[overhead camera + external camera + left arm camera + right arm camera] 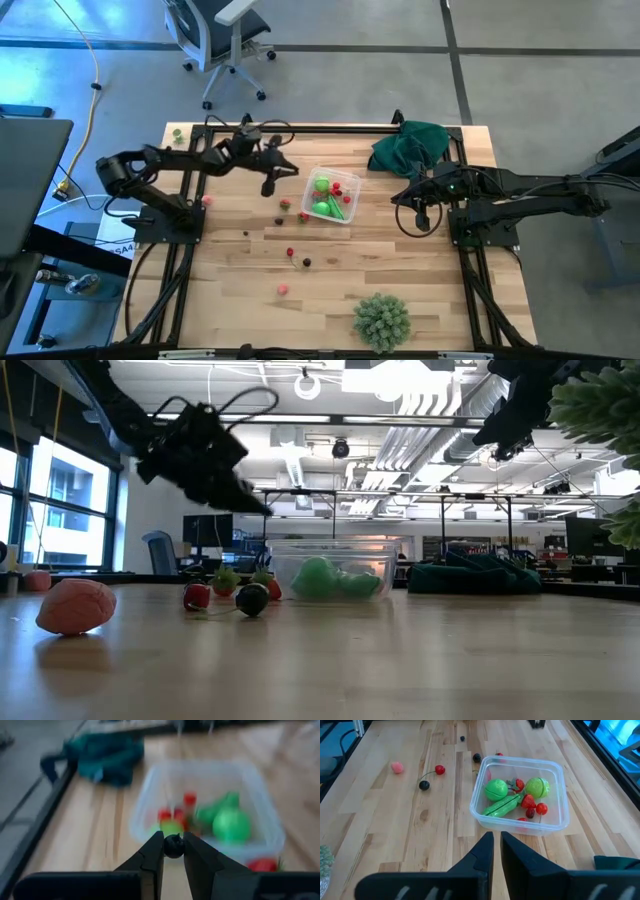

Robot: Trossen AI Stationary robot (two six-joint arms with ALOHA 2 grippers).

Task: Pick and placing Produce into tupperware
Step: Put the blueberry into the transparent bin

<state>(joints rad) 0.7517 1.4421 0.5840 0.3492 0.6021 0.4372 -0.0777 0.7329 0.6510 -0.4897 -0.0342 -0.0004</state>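
Produce: a dark berry (173,845) is pinched in the left gripper (173,851).
Carriage over the tupperware (260,785) ahead, then release, is judged next.

Overhead, table-level and wrist cameras share the tupperware (331,195).

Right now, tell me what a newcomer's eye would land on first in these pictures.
First, the clear tupperware mid-table, bright with green and red produce. Next, the left gripper raised beside it, its fingers pinching a small dark berry. Then the loose red and dark pieces scattered on the wood, with the spiky green ball at the near edge.
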